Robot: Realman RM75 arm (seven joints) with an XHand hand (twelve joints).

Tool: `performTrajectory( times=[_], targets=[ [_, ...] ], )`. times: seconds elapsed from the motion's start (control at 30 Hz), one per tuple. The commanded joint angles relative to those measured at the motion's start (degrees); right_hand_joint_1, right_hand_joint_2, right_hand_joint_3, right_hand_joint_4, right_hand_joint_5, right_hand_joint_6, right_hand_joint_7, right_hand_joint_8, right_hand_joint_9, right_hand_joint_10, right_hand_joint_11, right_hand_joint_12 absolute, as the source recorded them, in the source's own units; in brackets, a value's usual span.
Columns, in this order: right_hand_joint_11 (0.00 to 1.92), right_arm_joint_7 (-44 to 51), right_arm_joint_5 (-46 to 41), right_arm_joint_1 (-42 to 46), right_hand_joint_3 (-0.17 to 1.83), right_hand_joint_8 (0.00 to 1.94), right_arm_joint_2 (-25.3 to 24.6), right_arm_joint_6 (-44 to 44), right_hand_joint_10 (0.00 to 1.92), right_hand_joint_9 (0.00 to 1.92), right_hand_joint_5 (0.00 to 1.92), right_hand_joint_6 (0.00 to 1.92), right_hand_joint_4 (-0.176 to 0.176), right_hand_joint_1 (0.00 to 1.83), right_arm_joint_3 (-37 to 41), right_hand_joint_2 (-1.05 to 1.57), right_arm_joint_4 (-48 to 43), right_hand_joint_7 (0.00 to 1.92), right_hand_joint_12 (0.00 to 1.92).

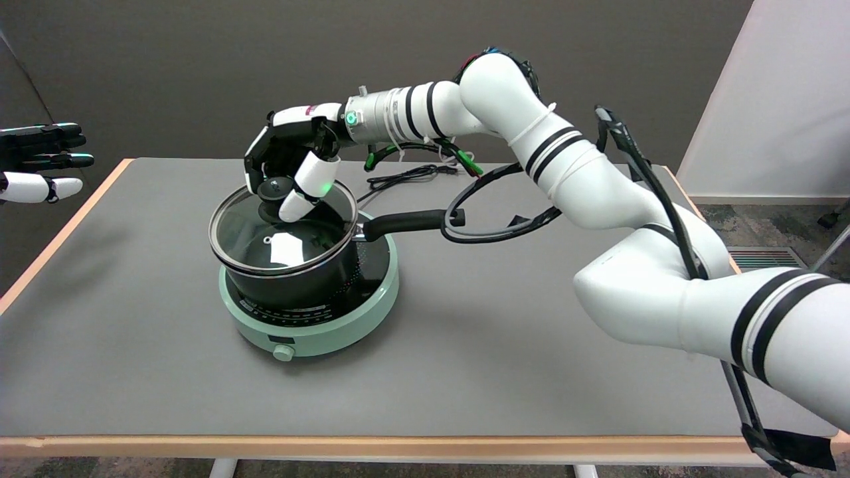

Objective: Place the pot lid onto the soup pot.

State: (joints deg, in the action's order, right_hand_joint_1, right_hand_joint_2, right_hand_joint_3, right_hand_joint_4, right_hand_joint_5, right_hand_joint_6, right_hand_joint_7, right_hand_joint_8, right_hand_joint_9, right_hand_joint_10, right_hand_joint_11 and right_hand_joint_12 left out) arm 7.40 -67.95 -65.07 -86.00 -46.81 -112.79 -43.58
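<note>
Grey table [465,372], light wood edging, nearest the camera; dark wall behind, pale panel at right. Mint induction hob [312,332] sits on it. Black soup pot [312,275] on hob, handle pointing right. Glass pot lid [282,232] rests on pot rim, slightly tilted. Right hand [292,162] grasps lid's black knob [273,189]. Black cable [405,176] behind pot.
</note>
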Motion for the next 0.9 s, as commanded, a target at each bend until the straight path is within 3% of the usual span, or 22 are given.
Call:
performTrajectory(
  times=[0.03,0.9],
  targets=[
    [0.63,-0.1,-0.4,0.2,0.71,1.45,0.0,-0.4,1.92,0.76,0.69,1.09,0.061,1.35,0.1,0.85,0.3,0.83,1.92],
    [0.6,0.1,-1.2,0.5,0.71,1.45,0.3,0.0,1.92,0.75,0.69,1.09,0.059,1.35,0.1,0.85,0.4,0.83,1.92]
  ],
)
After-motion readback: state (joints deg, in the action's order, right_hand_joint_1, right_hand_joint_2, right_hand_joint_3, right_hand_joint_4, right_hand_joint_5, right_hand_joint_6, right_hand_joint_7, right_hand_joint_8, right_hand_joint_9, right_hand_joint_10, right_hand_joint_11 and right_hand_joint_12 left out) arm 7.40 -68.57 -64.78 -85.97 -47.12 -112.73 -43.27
